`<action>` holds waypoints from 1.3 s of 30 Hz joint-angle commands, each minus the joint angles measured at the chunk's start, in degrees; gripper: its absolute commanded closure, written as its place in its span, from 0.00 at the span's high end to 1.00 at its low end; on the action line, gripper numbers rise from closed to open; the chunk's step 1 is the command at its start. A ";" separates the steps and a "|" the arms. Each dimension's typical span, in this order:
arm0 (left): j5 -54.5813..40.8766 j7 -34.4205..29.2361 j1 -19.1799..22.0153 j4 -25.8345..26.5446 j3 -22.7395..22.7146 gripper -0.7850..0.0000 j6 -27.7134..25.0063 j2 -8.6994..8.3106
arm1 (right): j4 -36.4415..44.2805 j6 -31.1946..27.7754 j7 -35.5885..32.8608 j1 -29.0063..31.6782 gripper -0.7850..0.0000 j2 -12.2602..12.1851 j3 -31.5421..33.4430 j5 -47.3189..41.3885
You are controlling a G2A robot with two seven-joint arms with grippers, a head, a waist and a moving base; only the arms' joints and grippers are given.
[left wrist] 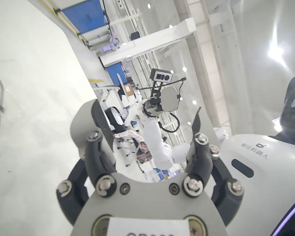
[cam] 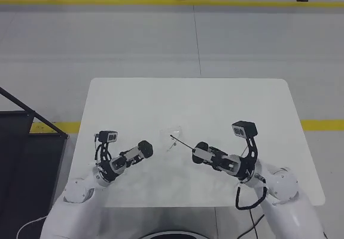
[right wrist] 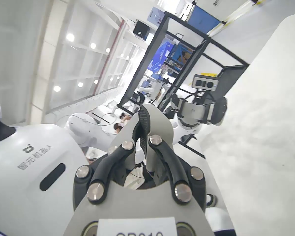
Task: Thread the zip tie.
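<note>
One zip tie (cam: 182, 144) end hides between right fingers (right wrist: 160, 125).

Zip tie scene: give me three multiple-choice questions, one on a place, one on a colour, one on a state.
1. Where does the clear bag lie?
A. On the table, roughly between the left gripper and the right gripper
B. On the floor
C. Hanging off the table's edge

2. What colour is the zip tie?
A. White
B. Black
C. Yellow

3. How do the left gripper's fingers stand?
A. Shut on the bag
B. Shut on nothing
C. Open

Answers: 1 A, the top view shows it on the white tabletop between the arms. 2 B, it is a thin black strip sticking out of the right gripper. 3 C, the left wrist view shows a wide gap with nothing in it.
</note>
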State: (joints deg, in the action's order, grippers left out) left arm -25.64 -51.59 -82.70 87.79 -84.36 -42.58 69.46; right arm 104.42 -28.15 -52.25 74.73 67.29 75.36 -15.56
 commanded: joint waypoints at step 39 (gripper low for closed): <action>43.86 33.71 -7.87 11.08 -5.85 1.00 -2.15 0.99 | 9.57 28.71 8.00 -3.97 0.00 1.63 -21.77 84.94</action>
State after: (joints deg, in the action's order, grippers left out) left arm 18.22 -17.88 -90.57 98.87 -90.21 -44.73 70.44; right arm 114.78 -1.00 -43.54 71.76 68.65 54.77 67.34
